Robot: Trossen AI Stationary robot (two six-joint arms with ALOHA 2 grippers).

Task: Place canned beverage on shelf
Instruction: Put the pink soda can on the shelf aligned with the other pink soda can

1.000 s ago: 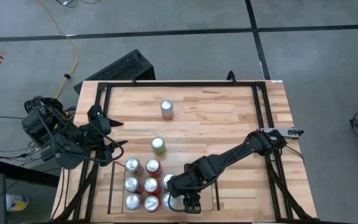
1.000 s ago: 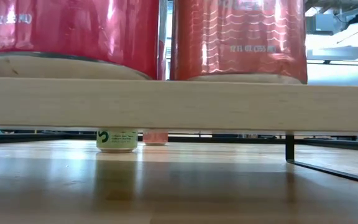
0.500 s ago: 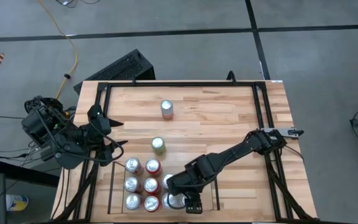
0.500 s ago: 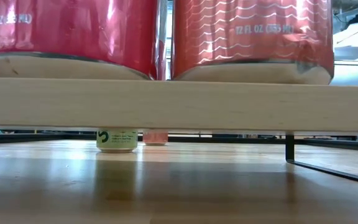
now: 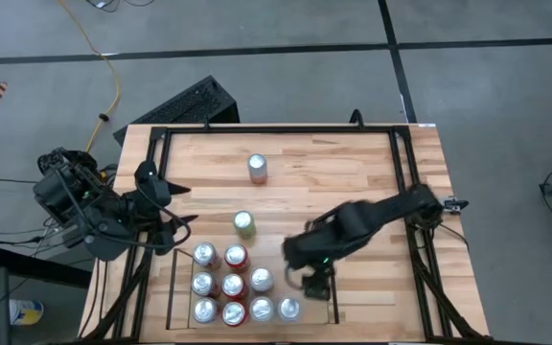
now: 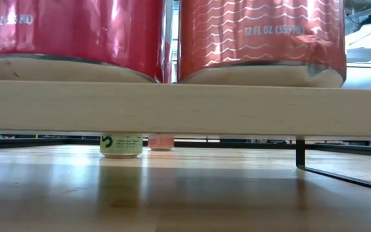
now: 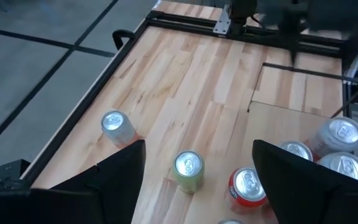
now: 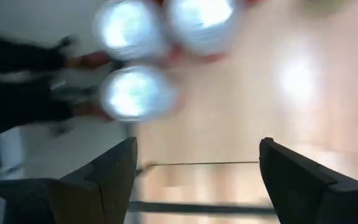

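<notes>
Right end effector (image 5: 316, 279) withdrawn from shelf (image 5: 332, 305), open, empty; released can (image 5: 288, 309) upright, axis vertical.

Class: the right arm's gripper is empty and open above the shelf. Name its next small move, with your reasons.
Probably swing the right gripper toward the green can, the nearer of two cans off the shelf. Its fingers are open and empty, nine cans stand on the shelf, and the silver can stands farther off. The left gripper waits at the table's left edge.
</notes>
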